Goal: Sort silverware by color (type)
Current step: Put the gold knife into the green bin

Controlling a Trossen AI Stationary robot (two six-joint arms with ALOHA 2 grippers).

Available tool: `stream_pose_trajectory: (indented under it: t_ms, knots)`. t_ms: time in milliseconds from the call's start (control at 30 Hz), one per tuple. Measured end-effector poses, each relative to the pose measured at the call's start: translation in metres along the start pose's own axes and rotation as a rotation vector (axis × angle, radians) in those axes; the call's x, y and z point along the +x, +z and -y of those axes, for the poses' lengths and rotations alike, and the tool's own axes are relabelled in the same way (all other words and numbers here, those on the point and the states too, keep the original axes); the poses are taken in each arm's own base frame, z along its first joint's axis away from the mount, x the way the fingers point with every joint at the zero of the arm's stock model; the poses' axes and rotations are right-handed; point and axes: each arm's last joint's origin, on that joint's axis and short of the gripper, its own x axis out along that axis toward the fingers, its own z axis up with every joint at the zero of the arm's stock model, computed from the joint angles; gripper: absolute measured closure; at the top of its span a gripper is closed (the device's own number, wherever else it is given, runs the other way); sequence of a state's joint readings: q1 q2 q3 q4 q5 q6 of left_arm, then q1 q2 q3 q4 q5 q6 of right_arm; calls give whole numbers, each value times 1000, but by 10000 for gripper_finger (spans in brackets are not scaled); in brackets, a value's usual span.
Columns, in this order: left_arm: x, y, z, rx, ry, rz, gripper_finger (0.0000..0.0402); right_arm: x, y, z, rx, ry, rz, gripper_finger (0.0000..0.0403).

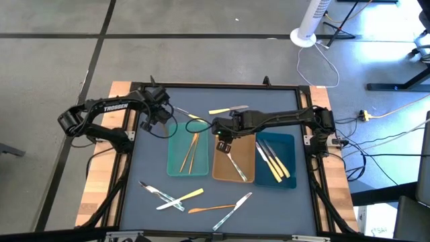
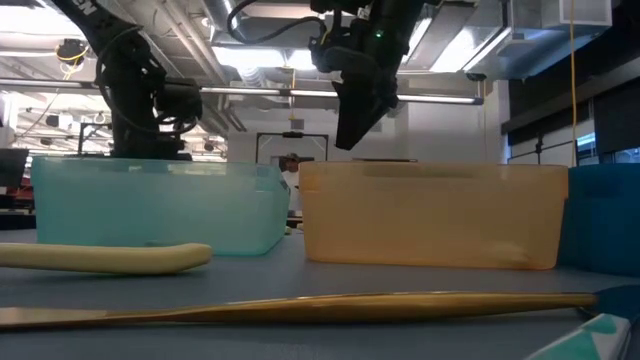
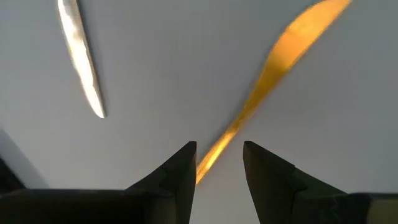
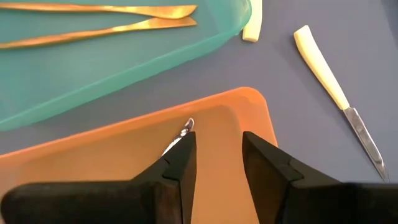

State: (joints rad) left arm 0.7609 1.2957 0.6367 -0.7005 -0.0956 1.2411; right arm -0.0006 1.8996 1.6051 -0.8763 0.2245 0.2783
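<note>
My left gripper (image 1: 163,114) (image 3: 219,146) stands open at the table's far left, pointing down. Its fingers stand on either side of the end of a loose gold utensil (image 3: 273,68) lying flat on the blue mat; I cannot tell whether they touch it. A pale shiny utensil (image 3: 81,56) lies beside it. My right gripper (image 1: 224,141) (image 4: 217,137) hangs open over the far end of the tan tray (image 4: 124,155), nothing between its fingers. A silver tip (image 4: 185,129) shows by one finger. The teal tray (image 1: 173,158) holds two gold utensils (image 4: 106,25).
The dark-blue tray (image 1: 290,142) at the right holds yellow-handled utensils (image 1: 274,161). A yellow-handled knife (image 4: 329,81) lies on the mat beyond the trays. Several loose utensils (image 1: 171,197) lie near the front edge. A black border (image 1: 101,181) frames the mat.
</note>
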Motion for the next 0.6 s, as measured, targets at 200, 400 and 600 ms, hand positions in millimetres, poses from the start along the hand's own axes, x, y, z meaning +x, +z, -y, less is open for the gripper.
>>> stream_pose_trajectory:
  t_ms: [200,400,600]
  knots:
    - [7,-1,6,3,-6,-2,276,0,1,0,2,2,8,288]
    - [9,0,3,-1,31,11,276,0,1,0,2,3,8,288]
    - [21,0,2,-4,-23,-8,276,0,1,-1,2,11,5,288]
